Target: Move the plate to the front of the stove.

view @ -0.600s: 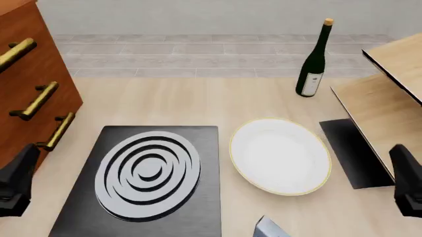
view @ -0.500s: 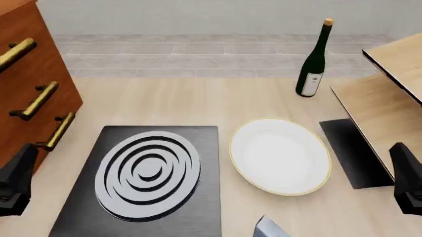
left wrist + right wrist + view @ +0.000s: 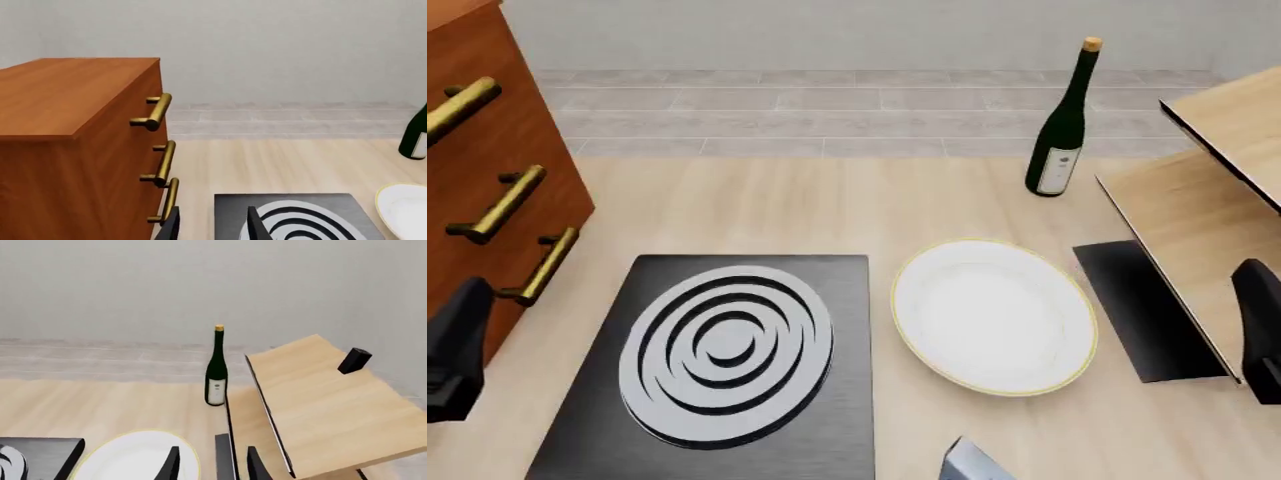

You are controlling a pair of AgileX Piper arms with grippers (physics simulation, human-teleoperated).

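The plate, white with a thin gold rim, lies flat on the table just right of the stove, a black slab with grey spiral rings. My left gripper is at the left edge, beside the stove's left side. My right gripper is at the right edge, clear of the plate. In the left wrist view the left gripper is open over the stove's far corner, with the plate off to the side. In the right wrist view the right gripper is open, and the plate lies to the left, partly behind its left finger.
A wooden drawer cabinet with brass handles stands at the left. A dark wine bottle stands behind the plate. A wooden shelf rises at the right, with a plain black flat rectangle beside it. A grey object pokes in at the front edge.
Both grippers have shifted slightly upward in the front view, the right one more so. Plate and stove have not moved.
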